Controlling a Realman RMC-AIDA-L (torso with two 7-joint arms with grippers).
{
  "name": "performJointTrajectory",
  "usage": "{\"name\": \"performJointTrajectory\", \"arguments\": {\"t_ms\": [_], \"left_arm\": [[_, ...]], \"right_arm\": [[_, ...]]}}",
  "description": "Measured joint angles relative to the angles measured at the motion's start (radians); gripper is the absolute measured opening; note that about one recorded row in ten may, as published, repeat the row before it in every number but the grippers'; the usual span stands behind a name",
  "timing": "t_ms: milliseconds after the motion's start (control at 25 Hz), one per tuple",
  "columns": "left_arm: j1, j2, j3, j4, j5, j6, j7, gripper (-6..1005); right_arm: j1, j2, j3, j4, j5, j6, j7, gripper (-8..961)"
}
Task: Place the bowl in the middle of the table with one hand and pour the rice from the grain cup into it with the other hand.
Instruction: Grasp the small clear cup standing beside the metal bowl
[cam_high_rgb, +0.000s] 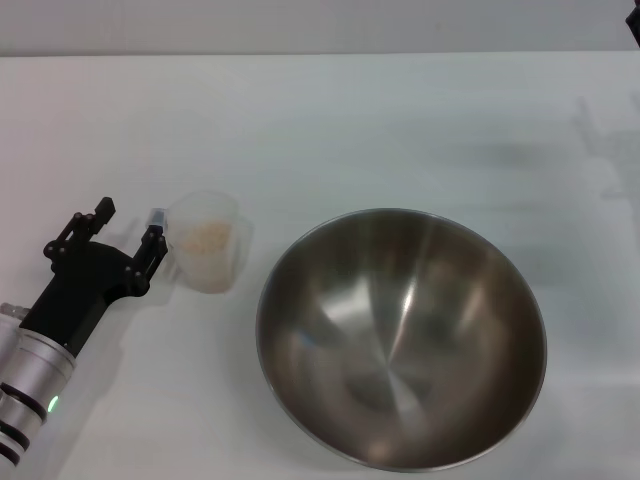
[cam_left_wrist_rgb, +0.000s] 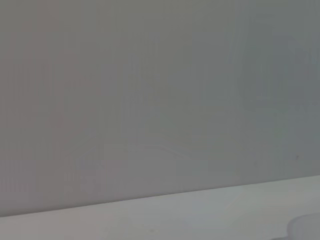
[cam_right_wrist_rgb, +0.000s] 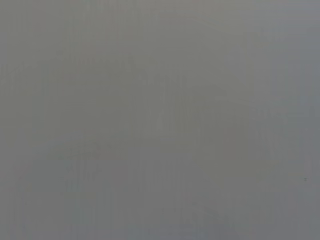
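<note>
The steel bowl (cam_high_rgb: 400, 340) sits empty on the white table (cam_high_rgb: 400, 130), right of centre near the front edge. The frosted grain cup (cam_high_rgb: 207, 243) stands upright to its left, partly filled with rice (cam_high_rgb: 205, 238). My left gripper (cam_high_rgb: 130, 226) is open just left of the cup at table height. Its nearer finger (cam_high_rgb: 154, 243) lies against the cup's left side, the other finger (cam_high_rgb: 100, 213) stands farther left, and the cup is not between them. My right gripper is out of view.
A small dark shape (cam_high_rgb: 634, 22) shows at the top right corner of the head view. The table's far edge (cam_high_rgb: 300, 54) meets a grey wall. The wrist views show only grey wall, a strip of table (cam_left_wrist_rgb: 150, 220) and a bit of the cup.
</note>
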Motion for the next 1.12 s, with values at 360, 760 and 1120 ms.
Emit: {"name": "performJointTrajectory", "arguments": {"t_ms": [360,760,1120], "left_arm": [[-0.001,0.000,0.008,-0.012,0.006,0.000,-0.005,473],[0.001,0.000,0.010,-0.027,0.008,0.012,0.000,106],[-0.004,-0.001,0.011,-0.067,0.011,0.157,0.235,29]], "right_arm": [[0.001,-0.001,0.000,0.002,0.001,0.000,0.000,778],[-0.002,-0.002,0.000,0.005,0.001,0.000,0.000,777],[-0.007,-0.001,0.000,0.011,0.001,-0.008,0.000,777]]}}
